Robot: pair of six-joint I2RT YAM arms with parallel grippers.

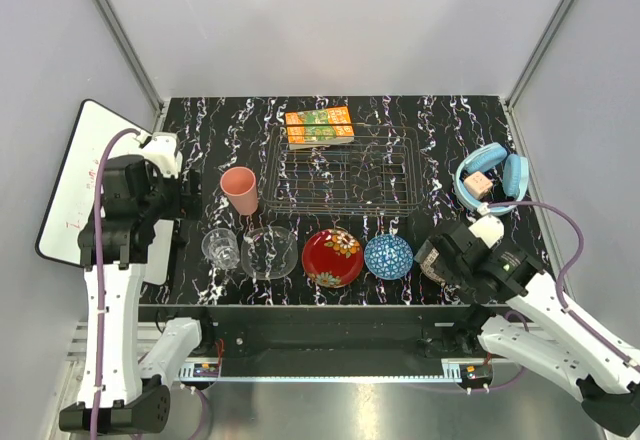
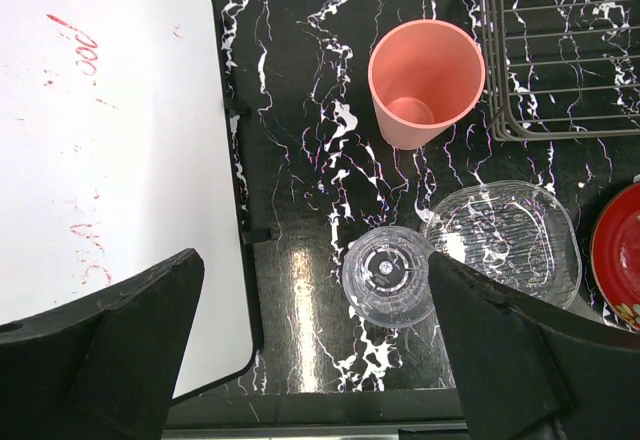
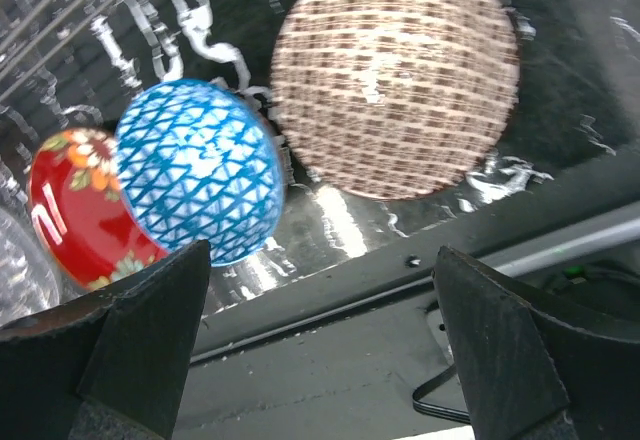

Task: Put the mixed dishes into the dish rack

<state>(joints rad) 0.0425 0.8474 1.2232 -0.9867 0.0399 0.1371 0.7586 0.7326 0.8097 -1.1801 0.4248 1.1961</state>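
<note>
The wire dish rack (image 1: pixel 340 172) stands at the table's back middle. A salmon-pink cup (image 2: pixel 425 80) is upright just left of it. Along the front edge sit a clear drinking glass (image 2: pixel 388 275), a clear glass bowl (image 2: pixel 505 240), a red floral plate (image 1: pixel 332 257), a blue patterned bowl (image 3: pixel 198 170) and a brownish patterned bowl (image 3: pixel 395 75). My left gripper (image 2: pixel 313 290) hangs open above the table, the glass close to its right finger. My right gripper (image 3: pixel 322 260) is open over the front edge, near the brownish bowl, holding nothing.
An orange-green carton (image 1: pixel 319 126) lies on the rack's back rim. Blue headphones (image 1: pixel 492 178) rest at the right. A whiteboard (image 2: pixel 100 160) leans off the table's left side, under my left finger. The table's front lip runs beneath my right gripper.
</note>
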